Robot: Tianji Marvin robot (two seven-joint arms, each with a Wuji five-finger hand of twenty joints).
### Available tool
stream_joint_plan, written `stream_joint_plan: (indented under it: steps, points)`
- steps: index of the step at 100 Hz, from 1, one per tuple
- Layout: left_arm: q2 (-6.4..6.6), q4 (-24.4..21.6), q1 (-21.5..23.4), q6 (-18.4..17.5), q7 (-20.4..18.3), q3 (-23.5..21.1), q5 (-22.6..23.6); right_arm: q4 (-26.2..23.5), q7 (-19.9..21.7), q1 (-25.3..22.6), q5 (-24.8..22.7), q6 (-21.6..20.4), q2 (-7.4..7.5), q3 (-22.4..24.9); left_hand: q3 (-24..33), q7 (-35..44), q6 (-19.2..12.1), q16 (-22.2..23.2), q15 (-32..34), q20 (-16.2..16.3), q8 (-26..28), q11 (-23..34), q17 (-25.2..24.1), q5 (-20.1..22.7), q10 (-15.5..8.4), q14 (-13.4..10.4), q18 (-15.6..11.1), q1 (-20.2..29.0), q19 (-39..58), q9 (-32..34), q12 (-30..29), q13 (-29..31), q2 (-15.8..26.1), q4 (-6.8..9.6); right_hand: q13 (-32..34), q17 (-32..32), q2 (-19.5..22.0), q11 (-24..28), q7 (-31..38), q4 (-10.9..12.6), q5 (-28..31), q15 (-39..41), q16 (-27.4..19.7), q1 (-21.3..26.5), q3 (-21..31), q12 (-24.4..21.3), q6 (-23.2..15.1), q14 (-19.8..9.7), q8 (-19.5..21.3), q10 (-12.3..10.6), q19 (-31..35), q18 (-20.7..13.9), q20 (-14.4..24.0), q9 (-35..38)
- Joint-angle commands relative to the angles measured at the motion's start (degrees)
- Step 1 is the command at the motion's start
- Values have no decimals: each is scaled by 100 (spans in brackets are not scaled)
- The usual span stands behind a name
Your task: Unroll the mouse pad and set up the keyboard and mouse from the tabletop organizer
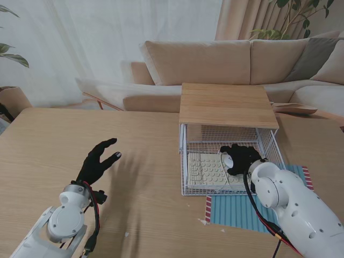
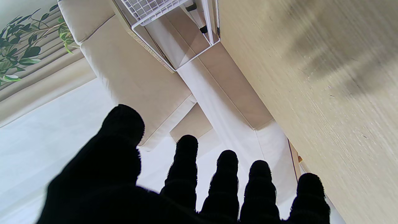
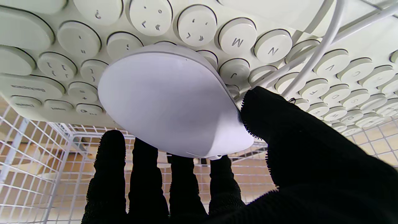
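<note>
The right robot hand reaches into the wire organizer, palm down over the mouse. The right wrist view shows what the stand view cannot: the thumb is at one side of the mouse and the four fingers are spread by its other edge, so the hand is not closed around it. The mouse lies on the keyboard, near the M and N keys, and a white cable runs across the keys beside the thumb.

From the stand, the keyboard lies flat in the organizer's lower compartment, under a wooden top. The mouse pad lies spread on the counter, nearer to me than the organizer and partly under the right arm.

The left robot hand hovers over bare counter well to the left, fingers spread and holding nothing. Its wrist view shows the five fingertips apart, a corner of the organizer, and a sofa behind.
</note>
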Motion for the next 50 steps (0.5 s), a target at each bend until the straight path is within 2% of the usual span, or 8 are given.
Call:
stream_joint_plan:
  steps: [1,12,21,38,50]
  points:
    - [-19,-12,11,22,-75,2,7,71,198,-142,1,83,-35,-29,78,3,-27,105,-62,96,4,26,-52,-60,-191,-36,-14,-45,-131,-122,4,-207,-44,158,491,-67,-171,-161,-26,260,-200,-55,-142,-110,-58,-84,-147,123,-45,-89,-126,208,-110,-134]
    - [-19,-13,13,21,-73,-2,11,93,204,-144,49,158,-39,-47,81,2,-32,105,-59,97,3,25,-52,-61,-194,-36,-11,-42,-130,-123,4,-202,-50,160,854,270,-184,-107,-39,268,-212,-139,-206,-59,-49,-99,-116,293,-36,-108,-206,421,-186,-124]
    - [-18,-11,13,22,-73,-3,14,132,208,-121,89,201,-40,-89,91,2,-31,104,-59,98,3,25,-50,-60,-200,-37,-5,-28,-129,-122,4,-206,-76,163,1220,639,-156,63,-23,281,-217,199,-50,131,41,-33,-99,186,-12,-113,26,518,-105,-142]
    - [-17,-7,11,24,-77,-1,22,234,139,-64,170,201,-48,-174,110,2,-32,105,-56,99,3,24,-56,-60,-193,-38,-3,-23,-130,-124,4,-206,-89,168,1451,932,-150,419,99,306,-230,1179,436,529,304,200,-75,-81,39,-123,725,283,179,-169]
    - [-17,-6,11,28,-76,-5,23,281,108,-46,176,134,-47,-188,123,0,-32,103,-59,100,2,24,-58,-66,-191,-35,1,-16,-131,-125,4,-207,-104,170,1641,1030,-172,590,228,333,-227,1415,541,746,491,336,-55,-161,56,-143,919,201,211,-175]
